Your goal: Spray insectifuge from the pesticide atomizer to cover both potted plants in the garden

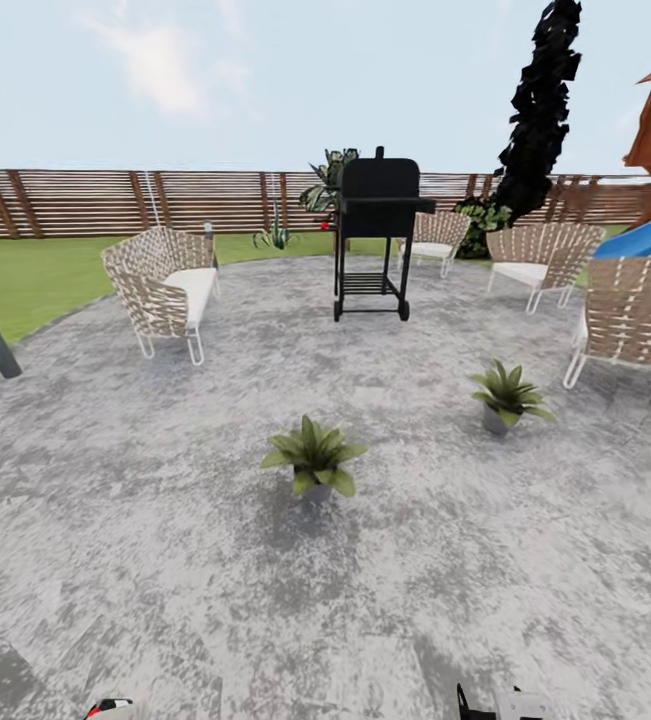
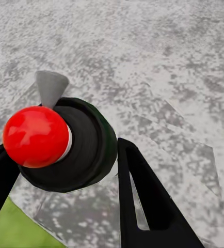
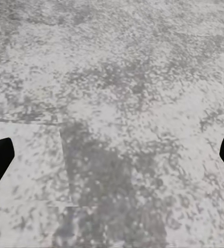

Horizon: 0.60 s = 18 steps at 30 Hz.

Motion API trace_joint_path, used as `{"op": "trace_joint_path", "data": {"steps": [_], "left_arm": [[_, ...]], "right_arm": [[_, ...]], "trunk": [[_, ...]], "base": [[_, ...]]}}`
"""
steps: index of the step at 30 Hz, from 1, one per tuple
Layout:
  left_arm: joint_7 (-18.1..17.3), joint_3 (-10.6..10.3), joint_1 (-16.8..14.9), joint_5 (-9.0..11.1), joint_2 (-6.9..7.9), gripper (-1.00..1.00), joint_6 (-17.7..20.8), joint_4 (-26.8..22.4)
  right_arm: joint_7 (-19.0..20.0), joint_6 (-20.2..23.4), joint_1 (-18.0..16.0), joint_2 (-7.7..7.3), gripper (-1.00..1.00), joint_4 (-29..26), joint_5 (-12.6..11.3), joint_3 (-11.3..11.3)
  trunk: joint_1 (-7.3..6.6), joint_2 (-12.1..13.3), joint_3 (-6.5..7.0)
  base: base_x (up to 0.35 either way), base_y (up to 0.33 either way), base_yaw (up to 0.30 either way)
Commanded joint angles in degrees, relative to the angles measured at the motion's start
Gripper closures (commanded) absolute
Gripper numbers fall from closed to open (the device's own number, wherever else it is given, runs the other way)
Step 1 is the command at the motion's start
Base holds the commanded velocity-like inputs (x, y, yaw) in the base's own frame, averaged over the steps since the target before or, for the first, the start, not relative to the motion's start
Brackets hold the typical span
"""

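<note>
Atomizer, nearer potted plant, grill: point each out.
pesticide atomizer [image 2: 35, 136], left wrist view, on its red top.
nearer potted plant [image 1: 313, 455], head view, on the leaf rosette's middle.
grill [image 1: 378, 196], head view, on its black lid.

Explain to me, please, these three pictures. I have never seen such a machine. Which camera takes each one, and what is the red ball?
These are simulator renders from a wheeled robot with two arms. The head view looks forward and down over a round grey mottled paved area. On it stand two low green-leaved potted plants, a black wheeled grill and woven wicker chairs with white cushions; a brown slatted fence runs behind. The other two pictures come from cameras near each gripper. In the left wrist view, the left gripper has its black fingers either side of the pesticide atomizer, a small dark bottle; the red ball is its top, seen from above. In the right wrist view, the right gripper is open over bare paving.
</note>
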Motion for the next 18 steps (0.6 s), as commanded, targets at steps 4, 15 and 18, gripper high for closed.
{"op": "trace_joint_path", "data": {"steps": [4,15,18], "left_arm": [[0.36,0.02,-0.05,-0.32,0.00,1.00,-0.19,0.06],[0.36,0.02,-0.05,-0.33,0.00,1.00,-0.19,0.06],[0.36,0.02,-0.05,-0.33,0.00,1.00,-0.19,0.06]], "right_arm": [[-0.24,-0.12,-0.01,0.00,-1.00,0.02,0.21,0.07],[-0.24,-0.10,-0.01,0.00,-1.00,0.02,0.21,0.06],[-0.24,-0.09,-0.01,0.00,-1.00,0.02,0.21,0.07]], "trunk": [[0.01,-0.03,-0.05],[0.01,-0.03,-0.05],[0.01,-0.03,-0.05]], "base": [[0.280,-0.162,0.270],[0.280,-0.163,0.071],[0.276,-0.164,0.002]]}}
